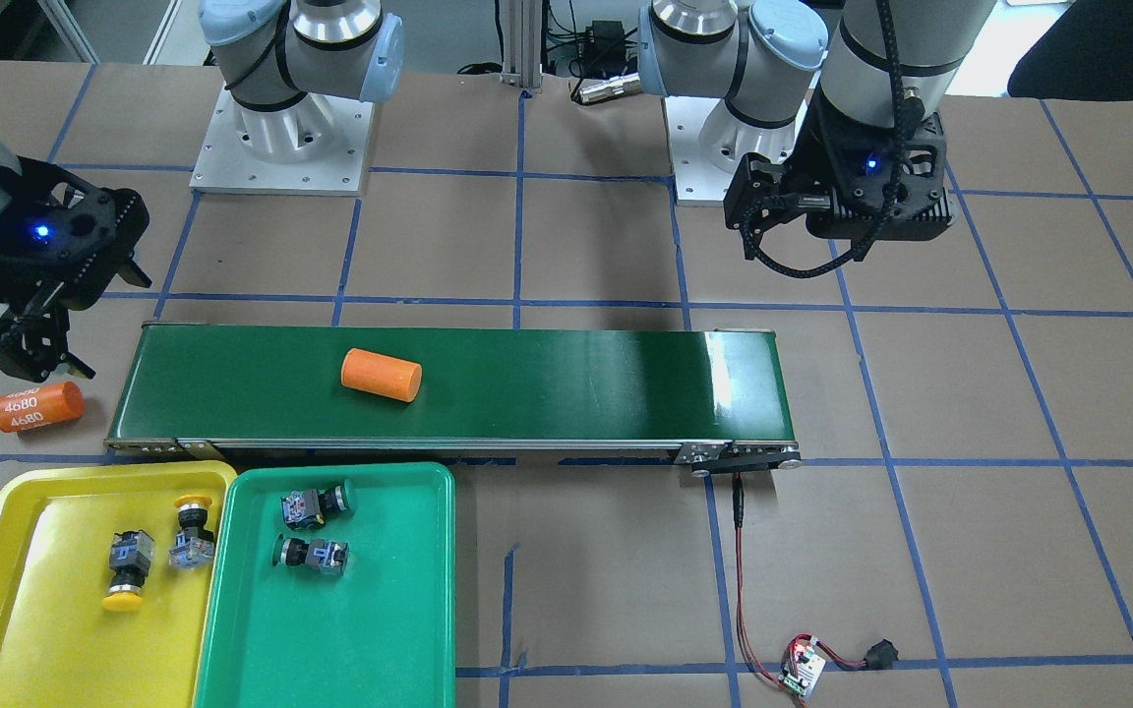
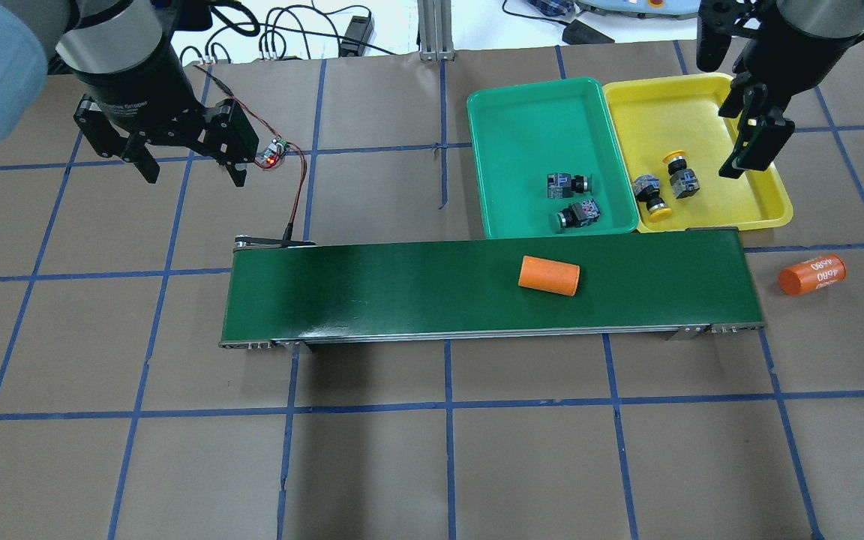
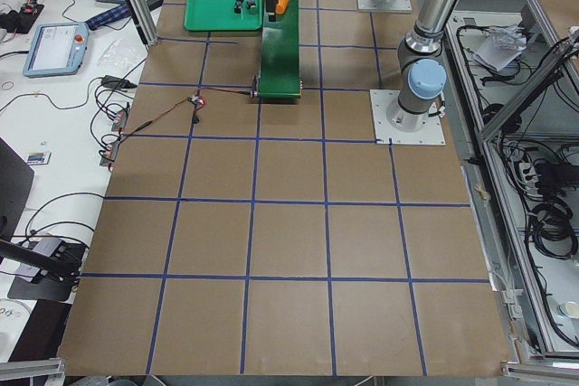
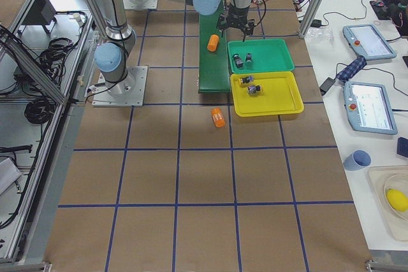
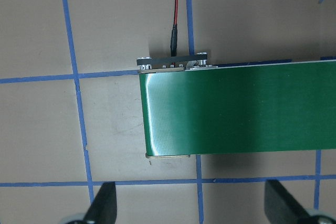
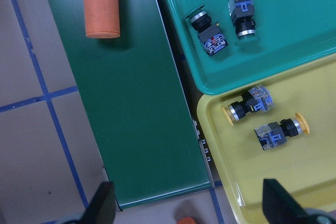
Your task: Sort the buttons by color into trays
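Two green-capped buttons point(image 2: 568, 184) point(image 2: 576, 216) lie on their sides in the green tray point(image 2: 529, 120). Two yellow-capped buttons point(image 2: 651, 195) point(image 2: 681, 176) lie in the yellow tray point(image 2: 664, 112) beside it. My right gripper point(image 2: 751, 150) hangs open and empty above the conveyor's right end; its wrist view shows the yellow buttons point(image 6: 251, 104) and the green buttons point(image 6: 207, 29) below. My left gripper point(image 2: 193, 169) is open and empty above the conveyor's left end. Its wrist view point(image 5: 191, 205) shows only the belt end.
A long dark-green conveyor belt point(image 2: 402, 292) lies across the middle with an orange cylinder point(image 2: 549, 275) on it. A second orange cylinder point(image 2: 812, 274) lies on the table off the belt's right end. A small circuit board point(image 2: 274, 154) with a red wire sits near the left gripper.
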`<action>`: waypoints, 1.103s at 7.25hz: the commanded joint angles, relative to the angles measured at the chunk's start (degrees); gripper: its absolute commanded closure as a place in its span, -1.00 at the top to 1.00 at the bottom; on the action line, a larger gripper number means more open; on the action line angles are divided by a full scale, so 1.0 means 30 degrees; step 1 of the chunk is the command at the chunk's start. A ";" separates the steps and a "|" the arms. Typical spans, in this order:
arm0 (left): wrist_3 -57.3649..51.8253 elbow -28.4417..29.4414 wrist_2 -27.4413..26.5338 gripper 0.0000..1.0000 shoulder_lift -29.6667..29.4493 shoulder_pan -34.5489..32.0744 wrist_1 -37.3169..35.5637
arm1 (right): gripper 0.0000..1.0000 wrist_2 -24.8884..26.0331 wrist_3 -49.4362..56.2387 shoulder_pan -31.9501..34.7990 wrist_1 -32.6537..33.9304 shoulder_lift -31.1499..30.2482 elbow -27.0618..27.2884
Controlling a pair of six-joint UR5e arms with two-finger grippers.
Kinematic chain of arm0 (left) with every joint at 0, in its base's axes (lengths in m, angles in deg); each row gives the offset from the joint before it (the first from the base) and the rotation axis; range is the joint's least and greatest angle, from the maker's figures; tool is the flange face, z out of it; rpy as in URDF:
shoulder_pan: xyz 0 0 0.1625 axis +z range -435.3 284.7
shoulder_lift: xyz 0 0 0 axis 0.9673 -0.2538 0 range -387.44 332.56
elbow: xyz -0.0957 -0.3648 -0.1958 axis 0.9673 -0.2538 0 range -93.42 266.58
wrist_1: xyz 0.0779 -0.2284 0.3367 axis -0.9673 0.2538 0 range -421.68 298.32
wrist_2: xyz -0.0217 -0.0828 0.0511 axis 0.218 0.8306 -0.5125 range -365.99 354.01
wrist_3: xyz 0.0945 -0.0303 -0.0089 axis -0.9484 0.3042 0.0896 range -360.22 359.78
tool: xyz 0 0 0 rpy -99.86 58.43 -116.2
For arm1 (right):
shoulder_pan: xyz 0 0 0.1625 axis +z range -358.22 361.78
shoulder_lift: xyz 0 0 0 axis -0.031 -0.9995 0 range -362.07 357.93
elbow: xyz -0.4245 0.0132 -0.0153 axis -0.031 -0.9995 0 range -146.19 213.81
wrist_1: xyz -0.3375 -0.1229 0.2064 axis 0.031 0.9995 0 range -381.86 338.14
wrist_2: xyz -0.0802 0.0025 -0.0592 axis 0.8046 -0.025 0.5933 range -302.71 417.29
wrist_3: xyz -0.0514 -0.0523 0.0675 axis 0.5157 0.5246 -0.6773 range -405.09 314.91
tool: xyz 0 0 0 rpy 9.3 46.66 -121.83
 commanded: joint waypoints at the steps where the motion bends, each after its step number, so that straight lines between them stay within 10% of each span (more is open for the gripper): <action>1: -0.0020 0.0007 0.0015 1.00 0.0128 0.0001 -0.0060 | 1.00 -0.0003 -0.2987 0.0757 -0.0500 -0.0394 0.0002; 8: -0.0020 0.0065 -0.0044 1.00 0.0304 0.0031 -0.0060 | 1.00 0.0143 -1.3445 0.2196 -0.0296 -0.0394 -0.0056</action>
